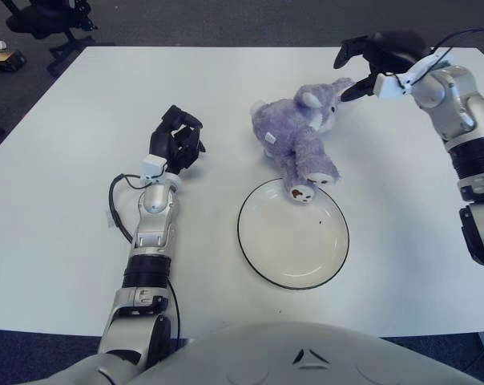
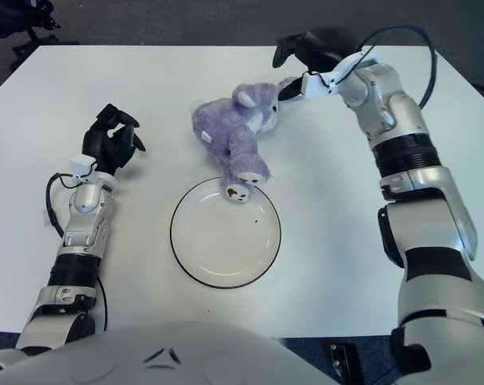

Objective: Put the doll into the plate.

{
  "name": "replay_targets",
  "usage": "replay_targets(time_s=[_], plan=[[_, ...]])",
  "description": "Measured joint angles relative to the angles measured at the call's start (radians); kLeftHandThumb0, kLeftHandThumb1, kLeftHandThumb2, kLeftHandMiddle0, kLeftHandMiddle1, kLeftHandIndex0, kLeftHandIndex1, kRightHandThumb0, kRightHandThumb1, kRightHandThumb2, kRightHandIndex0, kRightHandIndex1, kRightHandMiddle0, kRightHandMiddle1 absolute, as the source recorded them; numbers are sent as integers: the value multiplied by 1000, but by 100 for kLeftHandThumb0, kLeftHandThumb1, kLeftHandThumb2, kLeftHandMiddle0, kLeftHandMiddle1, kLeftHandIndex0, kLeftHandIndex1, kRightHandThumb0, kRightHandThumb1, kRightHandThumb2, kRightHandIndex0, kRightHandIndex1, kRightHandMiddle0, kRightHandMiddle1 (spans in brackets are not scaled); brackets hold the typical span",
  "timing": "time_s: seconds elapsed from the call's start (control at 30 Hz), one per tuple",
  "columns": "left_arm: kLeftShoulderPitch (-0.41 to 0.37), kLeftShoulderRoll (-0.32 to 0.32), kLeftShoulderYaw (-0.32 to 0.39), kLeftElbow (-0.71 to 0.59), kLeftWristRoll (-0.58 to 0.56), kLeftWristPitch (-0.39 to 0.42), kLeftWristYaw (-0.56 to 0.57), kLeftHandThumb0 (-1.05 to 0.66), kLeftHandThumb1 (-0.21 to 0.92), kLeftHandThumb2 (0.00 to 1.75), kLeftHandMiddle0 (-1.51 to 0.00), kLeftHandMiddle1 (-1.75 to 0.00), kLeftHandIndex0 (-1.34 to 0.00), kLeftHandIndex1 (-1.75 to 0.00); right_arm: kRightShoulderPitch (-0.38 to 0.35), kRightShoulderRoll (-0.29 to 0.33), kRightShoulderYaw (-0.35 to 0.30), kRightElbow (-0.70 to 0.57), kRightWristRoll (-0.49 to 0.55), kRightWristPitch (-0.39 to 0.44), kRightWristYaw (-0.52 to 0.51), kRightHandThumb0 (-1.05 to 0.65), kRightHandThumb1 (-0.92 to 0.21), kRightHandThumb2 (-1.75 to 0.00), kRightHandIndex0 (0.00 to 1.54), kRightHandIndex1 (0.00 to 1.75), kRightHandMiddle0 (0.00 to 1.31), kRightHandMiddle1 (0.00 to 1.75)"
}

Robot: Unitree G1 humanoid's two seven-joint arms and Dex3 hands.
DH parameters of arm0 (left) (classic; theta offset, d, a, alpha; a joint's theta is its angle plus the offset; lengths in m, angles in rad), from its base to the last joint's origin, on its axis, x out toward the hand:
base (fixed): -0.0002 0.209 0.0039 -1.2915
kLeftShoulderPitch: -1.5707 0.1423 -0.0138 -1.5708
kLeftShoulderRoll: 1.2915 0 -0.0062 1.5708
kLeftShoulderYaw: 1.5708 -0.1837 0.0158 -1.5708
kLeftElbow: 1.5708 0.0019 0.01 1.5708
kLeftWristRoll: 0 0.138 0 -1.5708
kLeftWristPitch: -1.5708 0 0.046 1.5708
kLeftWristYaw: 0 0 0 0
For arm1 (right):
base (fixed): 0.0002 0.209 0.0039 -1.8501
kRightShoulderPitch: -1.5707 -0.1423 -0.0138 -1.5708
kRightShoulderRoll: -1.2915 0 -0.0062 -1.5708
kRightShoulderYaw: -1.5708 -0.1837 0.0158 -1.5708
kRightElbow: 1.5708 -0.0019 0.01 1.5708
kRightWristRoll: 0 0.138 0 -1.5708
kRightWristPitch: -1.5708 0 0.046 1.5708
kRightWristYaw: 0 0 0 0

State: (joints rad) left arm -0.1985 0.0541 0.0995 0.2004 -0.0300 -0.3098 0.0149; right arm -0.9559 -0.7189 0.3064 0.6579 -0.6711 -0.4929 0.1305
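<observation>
A purple plush doll (image 1: 294,132) lies on the white table (image 1: 74,241), head toward the far right. One foot (image 1: 300,191) overlaps the far rim of the white, black-edged plate (image 1: 294,253) just in front of it. My right hand (image 1: 362,68) hovers behind and to the right of the doll's head. It is open, with one fingertip (image 1: 348,93) close to the doll's ear, and holds nothing. My left hand (image 1: 176,138) shows to the left of the doll, fingers curled and empty.
A black cable (image 1: 114,200) loops beside my left forearm. An office chair (image 1: 46,20) stands beyond the table's far left corner. A small dark speck (image 1: 316,220) marks the plate.
</observation>
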Motion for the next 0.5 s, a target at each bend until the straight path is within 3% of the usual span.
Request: replay_targets(time_s=[0.2, 0.5], plan=[[-2, 3, 3, 3, -1, 0, 0, -26, 92, 45, -91, -175, -55, -175, -26, -12, -2, 100, 132, -167, 170, -13, -91, -9, 67, 175, 58, 175], [-4, 5, 5, 5, -1, 0, 0, -27, 92, 45, -91, -175, -55, -175, -52, -12, -5, 158, 190, -229, 266, -13, -90, -10, 68, 175, 59, 175]])
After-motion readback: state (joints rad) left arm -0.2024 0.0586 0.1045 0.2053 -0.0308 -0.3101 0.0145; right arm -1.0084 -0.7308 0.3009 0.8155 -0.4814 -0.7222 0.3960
